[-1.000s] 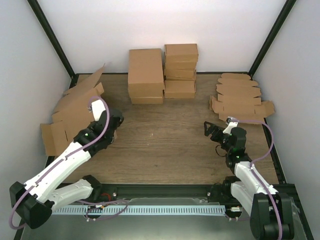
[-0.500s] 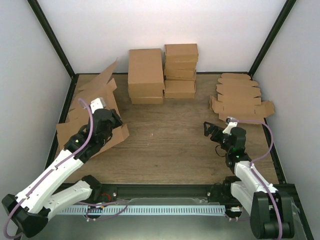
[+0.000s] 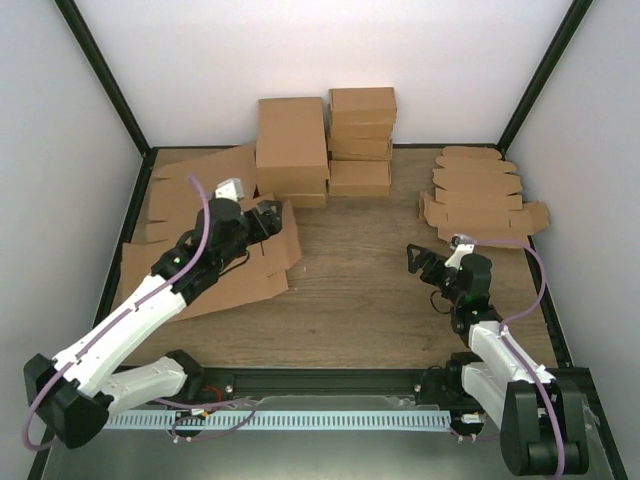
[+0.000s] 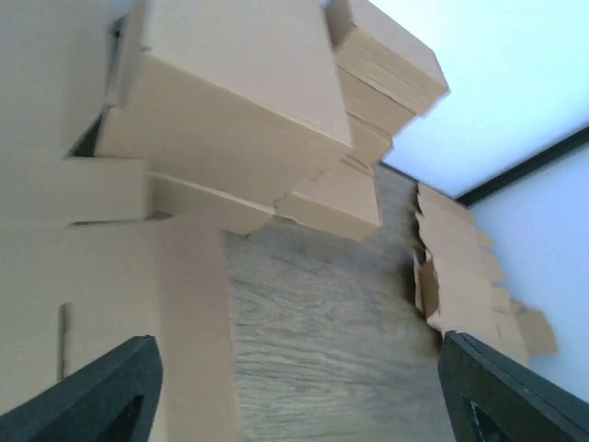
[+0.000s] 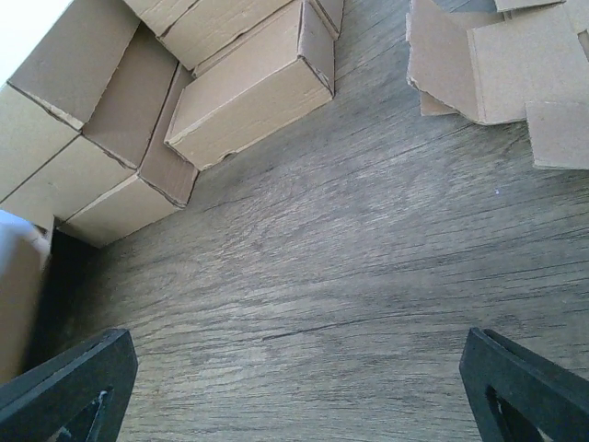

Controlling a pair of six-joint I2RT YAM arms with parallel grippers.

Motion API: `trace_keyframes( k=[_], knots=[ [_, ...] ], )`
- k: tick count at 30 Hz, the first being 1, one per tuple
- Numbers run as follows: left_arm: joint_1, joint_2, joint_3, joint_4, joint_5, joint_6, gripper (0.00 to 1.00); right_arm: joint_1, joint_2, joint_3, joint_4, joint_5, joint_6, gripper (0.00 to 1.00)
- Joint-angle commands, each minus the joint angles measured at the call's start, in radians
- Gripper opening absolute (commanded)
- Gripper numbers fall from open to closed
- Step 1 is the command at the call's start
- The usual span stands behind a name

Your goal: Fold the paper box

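Brown paper box (image 3: 250,282) part-hidden by L hand (image 3: 262,221).

A robot test cell in a lab. White panel walls (image 3: 300,60) close the space on 3 sides, joined by black frame posts (image 3: 100,75) at the corners, and the working surface is a wood-grain tabletop (image 3: 350,290). 2 white-and-black arms, the left arm (image 3: 120,330) and the right arm (image 3: 495,350), are bolted at the near edge beside a slotted metal rail (image 3: 330,418), with lilac cables (image 3: 207,210) looped along them. The goods laid out are plain brown cardboard stock: stacked folded boxes (image 3: 292,150) against the back wall, a pile of flat blanks (image 3: 478,190) at the right, and the paper box (image 3: 250,285) lying unfolded at the left
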Motion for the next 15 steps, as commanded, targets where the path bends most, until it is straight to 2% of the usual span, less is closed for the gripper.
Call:
trace_keyframes(
  k=[1,3,7,12,15],
  knots=[
    [0.01,0.089,0.132,-0.056,0.133,0.142,0.94,0.007,0.001,0.025,0.01,-0.007,-0.015,1.0],
    [0.027,0.107,0.177,-0.143,0.107,0.191,1.0,0.007,0.007,0.023,0.018,-0.02,-0.017,1.0],
    [0.129,0.075,0.166,-0.196,0.15,0.235,1.0,0.007,0.075,0.043,0.041,-0.081,-0.026,1.0],
    [0.353,0.013,0.094,-0.227,0.273,0.246,1.0,0.023,0.158,0.066,0.09,-0.176,-0.038,1.0],
    [0.503,-0.03,0.024,-0.21,0.37,0.234,1.0,0.117,0.211,0.142,0.035,-0.146,-0.071,1.0]
  ],
)
